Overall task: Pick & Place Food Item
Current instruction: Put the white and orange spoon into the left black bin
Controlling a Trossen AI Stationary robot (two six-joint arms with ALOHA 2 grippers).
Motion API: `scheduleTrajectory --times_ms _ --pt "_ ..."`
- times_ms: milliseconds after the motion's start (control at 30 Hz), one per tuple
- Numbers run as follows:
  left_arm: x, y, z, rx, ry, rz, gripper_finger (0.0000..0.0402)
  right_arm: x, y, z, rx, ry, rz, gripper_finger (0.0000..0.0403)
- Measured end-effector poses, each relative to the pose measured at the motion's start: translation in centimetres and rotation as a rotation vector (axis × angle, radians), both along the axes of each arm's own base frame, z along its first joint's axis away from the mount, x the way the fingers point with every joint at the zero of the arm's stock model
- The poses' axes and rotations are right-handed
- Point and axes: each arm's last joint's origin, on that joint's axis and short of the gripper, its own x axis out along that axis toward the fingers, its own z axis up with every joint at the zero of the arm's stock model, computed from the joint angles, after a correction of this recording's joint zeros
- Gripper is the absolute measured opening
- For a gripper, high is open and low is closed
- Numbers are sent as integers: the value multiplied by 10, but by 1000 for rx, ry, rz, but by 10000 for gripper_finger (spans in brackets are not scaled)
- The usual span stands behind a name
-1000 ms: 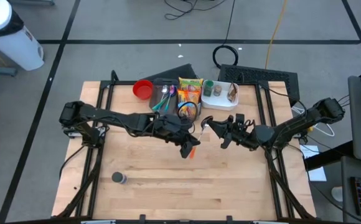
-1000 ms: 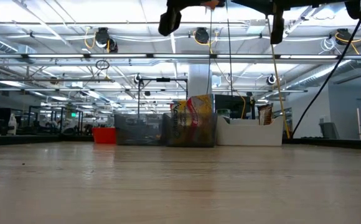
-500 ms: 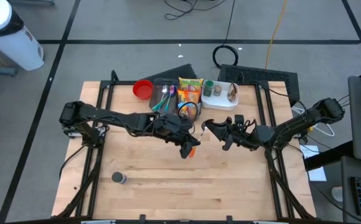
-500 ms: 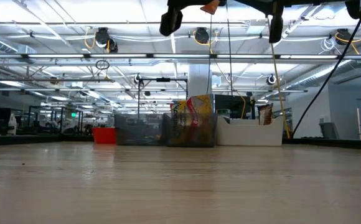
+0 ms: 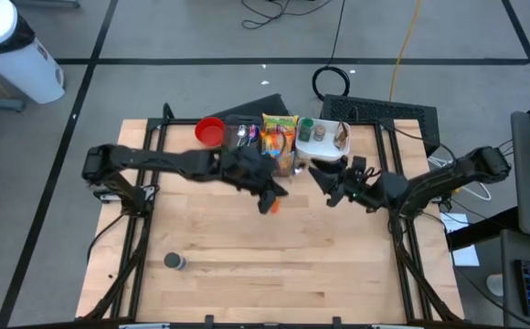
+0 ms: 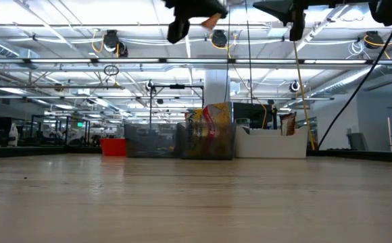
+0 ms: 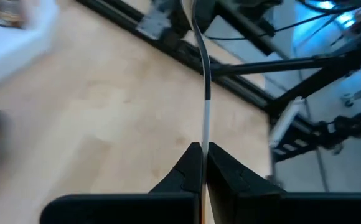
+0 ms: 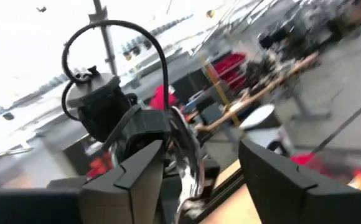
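Two dark arms reach over the big wooden table (image 5: 247, 274) and meet near the middle, toward the back. The left arm (image 5: 160, 163) lies long and almost flat across the table, with its wrist bent down at the end. The right arm (image 5: 439, 181) comes in from the other side, low and a bit bent, and points at the left one.

At the back edge stand a white tray (image 5: 327, 152), some bright snack bags (image 5: 279, 130) and a red bowl (image 5: 210, 131).

The left gripper (image 5: 268, 199) has its two fingers pressed together on a thin metal utensil (image 7: 206, 106) with an orange end. I cannot tell if it is a spoon or a fork. It is up in the air, above the table, just in front of the snack bags.

The right gripper (image 5: 329, 186) is just beside it, with its fingers spread wide and nothing between them.

I think the job now is to carry the utensil to its place. To do it well, the left gripper should pinch tight and move slowly, so the long thin thing does not swing or slip. The right gripper should back away first, so the two do not bump.
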Motion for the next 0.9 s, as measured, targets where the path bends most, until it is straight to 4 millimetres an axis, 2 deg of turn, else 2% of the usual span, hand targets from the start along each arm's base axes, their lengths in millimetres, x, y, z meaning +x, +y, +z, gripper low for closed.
scheduleTrajectory --times_ms 133,333,467,567,733,900 --pt "-25 40 13 53 50 18 5 -7 -16 7 -23 7 -73 214" --pt "-78 109 32 106 100 94 5 -21 -35 13 -28 61 -156 211" --pt "-109 149 32 81 141 156 5 -28 -40 11 -34 129 -177 212" --pt "-128 173 23 51 212 191 5 -30 -42 9 -12 148 -178 212" --pt "-140 198 0 -2 344 213 5 -28 -45 6 2 171 -193 210" --pt "-125 205 -29 -38 461 181 5 -23 -52 1 48 171 -220 209"
